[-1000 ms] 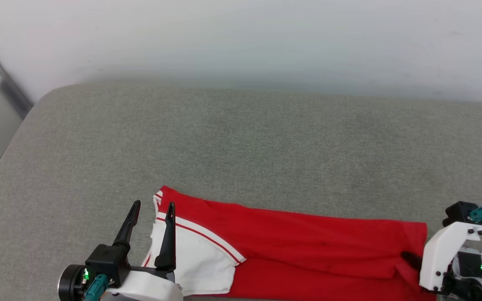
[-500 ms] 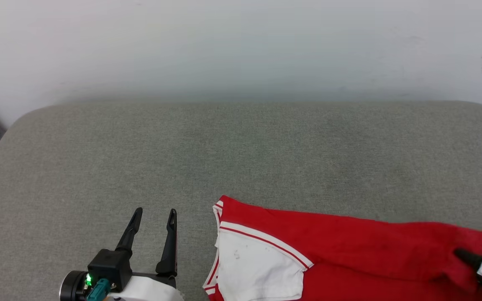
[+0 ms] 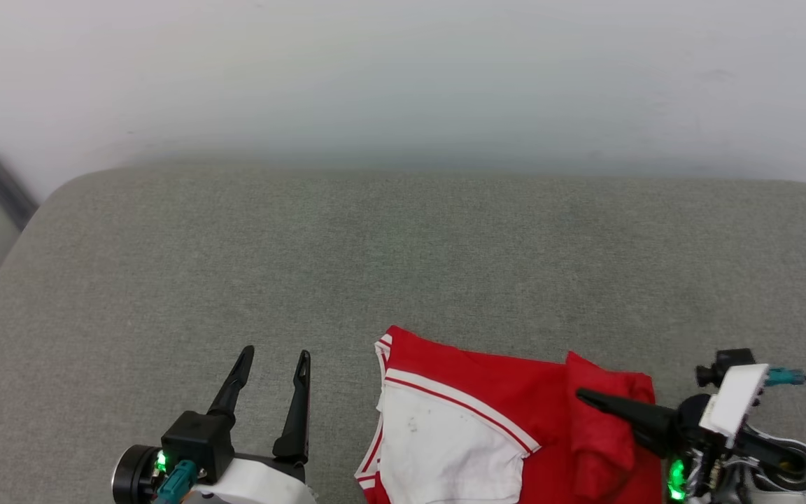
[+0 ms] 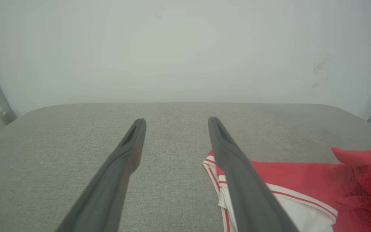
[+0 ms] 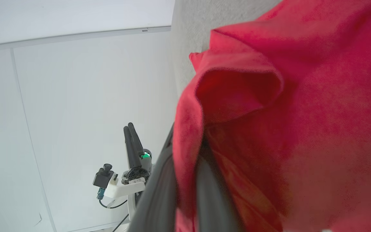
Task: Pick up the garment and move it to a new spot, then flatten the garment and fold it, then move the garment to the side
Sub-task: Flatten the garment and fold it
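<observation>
The garment [image 3: 487,399] is laid at the near right of the grey fabric surface [image 3: 403,266], its long axis set left to right, with the white sleeve [image 3: 438,448] turned to the left. Its red right end is doubled back over the body and clamped between the fingers of the right end effector [image 3: 585,399], which is pointed leftward. The left end effector [image 3: 276,353] is held with fingers apart over bare surface just left of the garment, clear of the cloth.

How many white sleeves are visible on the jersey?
1. The white sleeve lies flat at the left end of the garment, near the open left gripper. A second may be hidden under the red folds or below the head view's edge.
</observation>
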